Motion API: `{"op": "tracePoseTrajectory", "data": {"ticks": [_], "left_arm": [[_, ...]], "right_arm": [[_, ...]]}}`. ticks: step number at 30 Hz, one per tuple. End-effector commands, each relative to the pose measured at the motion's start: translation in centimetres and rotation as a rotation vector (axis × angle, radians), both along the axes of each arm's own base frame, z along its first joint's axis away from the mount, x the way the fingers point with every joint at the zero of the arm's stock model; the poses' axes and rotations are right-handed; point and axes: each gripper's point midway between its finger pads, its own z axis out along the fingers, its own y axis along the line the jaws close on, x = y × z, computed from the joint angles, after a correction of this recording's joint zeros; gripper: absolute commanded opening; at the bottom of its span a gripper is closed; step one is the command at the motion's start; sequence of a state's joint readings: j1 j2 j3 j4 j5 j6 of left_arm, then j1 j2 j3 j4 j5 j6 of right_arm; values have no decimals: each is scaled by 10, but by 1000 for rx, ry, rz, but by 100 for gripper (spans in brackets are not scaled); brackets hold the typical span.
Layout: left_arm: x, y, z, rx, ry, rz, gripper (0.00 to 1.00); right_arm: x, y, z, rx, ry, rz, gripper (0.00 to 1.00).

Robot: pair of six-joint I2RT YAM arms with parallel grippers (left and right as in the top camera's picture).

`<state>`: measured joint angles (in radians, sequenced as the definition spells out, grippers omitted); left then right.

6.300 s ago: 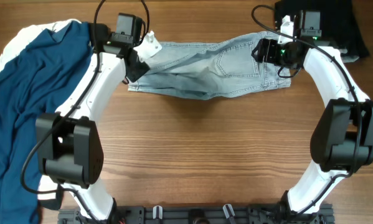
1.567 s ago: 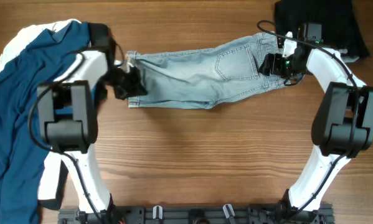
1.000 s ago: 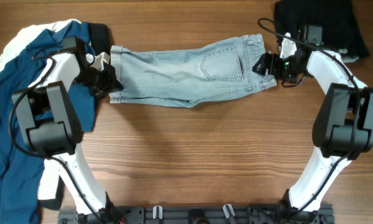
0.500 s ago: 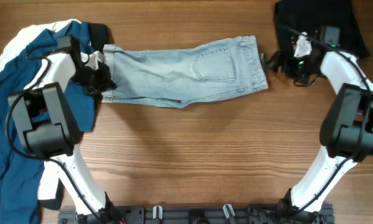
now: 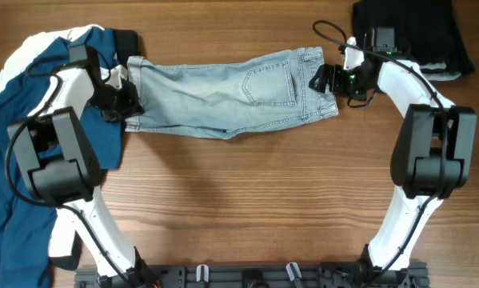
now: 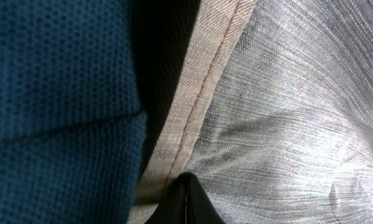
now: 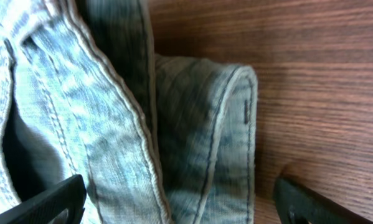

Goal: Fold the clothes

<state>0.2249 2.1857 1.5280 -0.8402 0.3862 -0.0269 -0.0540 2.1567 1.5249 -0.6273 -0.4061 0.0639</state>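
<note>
**Entry: table, one garment in work**

1. Table point(image 5: 247, 200). Wood grain, bare from 6 o'clock up to centre.

2. Denim shorts point(image 5: 223, 100). Pale-blue, lying flat just past centre, towards 12 o'clock.
   - Position: the long axis runs from 10 o'clock to 1 o'clock. The leg hem point(image 6: 198, 93) points to 10 o'clock and the waistband point(image 7: 236, 124) to 1 o'clock.
   - Surface: the back pocket point(image 5: 269, 80) faces up. Light creases cross the body and the near edge is slightly rucked.
   - Handling, judged: medium weight, limp in the panels and stiffer along the stitched seams, hem and waistband. It is not slippery or fragile, and it should drag across the wood rather than glide.
   - Best holds, judged: the doubled hem edge and the waistband corner, where the thick layers give the fingers purchase.

3. Left gripper point(image 5: 121, 102). At 10 o'clock, pinched tight on the hem end of the shorts. The wrist view shows a dark fingertip on the denim beside the stitched edge.

4. Right gripper point(image 5: 325, 80). At 1 o'clock, with jaws spread wide either side of the waistband corner and nothing gripped.

5. Navy garment point(image 5: 31, 136). From 8 to 10 o'clock, loosely heaped and touching the hem end of the shorts. A white garment point(image 5: 15, 58) shows beneath its far edge.

6. Black garment point(image 5: 415, 28). Far corner at 1 to 2 o'clock, just beyond the right arm and apart from the shorts.
</note>
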Motion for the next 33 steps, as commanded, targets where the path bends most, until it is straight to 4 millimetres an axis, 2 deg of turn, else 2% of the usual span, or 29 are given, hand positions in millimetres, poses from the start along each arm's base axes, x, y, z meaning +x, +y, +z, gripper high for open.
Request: {"op": "tracePoseTrajectory", "data": {"ticks": [1, 3, 5, 7, 8, 10, 11, 13, 14, 16, 18, 19, 24, 26, 28, 30, 32, 33], "left_arm": [[-40, 59, -58, 256, 187, 36, 4], [-38, 60, -58, 258, 181, 37, 4], [-38, 60, -58, 258, 180, 38, 4], [-38, 60, -58, 258, 180, 38, 4], [-38, 59, -58, 256, 180, 38, 4], [-38, 59, -58, 254, 179, 38, 4], [-38, 59, -58, 254, 179, 38, 4], [-38, 58, -58, 247, 177, 37, 4], [-38, 58, -58, 246, 177, 38, 4], [-37, 56, -57, 237, 175, 38, 4], [-35, 48, -56, 199, 165, 33, 4], [-32, 38, -55, 160, 154, 23, 4], [-26, -10, -52, 82, 160, 23, 4], [-24, -34, -51, 52, 165, 7, 4], [-25, -59, -49, 19, 161, -42, 4], [-27, -87, -47, 1, 158, -103, 4], [-30, -110, -47, 4, 155, -160, 4], [-31, -123, -47, 6, 150, -185, 4]], "right_arm": [[-12, -8, -39, -36, 97, -38, 94], [-19, -2, -46, -18, 123, -26, 87], [-36, 13, -67, -14, 188, -15, 85], [-48, 32, -90, -9, 252, -17, 84], [-51, 44, -98, 3, 266, 6, 80], [-56, 61, -105, 29, 284, 24, 75], [-57, 69, -108, 32, 285, 33, 68], [-54, 70, -107, 35, 278, 20, 38], [-49, 63, -105, 43, 280, -20, 4], [-42, 46, -100, 52, 277, -56, 4], [-31, 10, -83, 67, 250, -114, 4], [-26, -8, -70, 82, 224, -129, 4], [-16, -89, 13, 68, 109, -185, 4], [-14, -107, 44, 48, 74, -189, 4], [-12, -114, 68, 19, 49, -189, 4], [-8, -104, 95, 16, 21, -162, 4], [-5, -75, 104, 25, 13, -95, 4], [-5, -47, 104, 24, 16, -34, 4]]}}
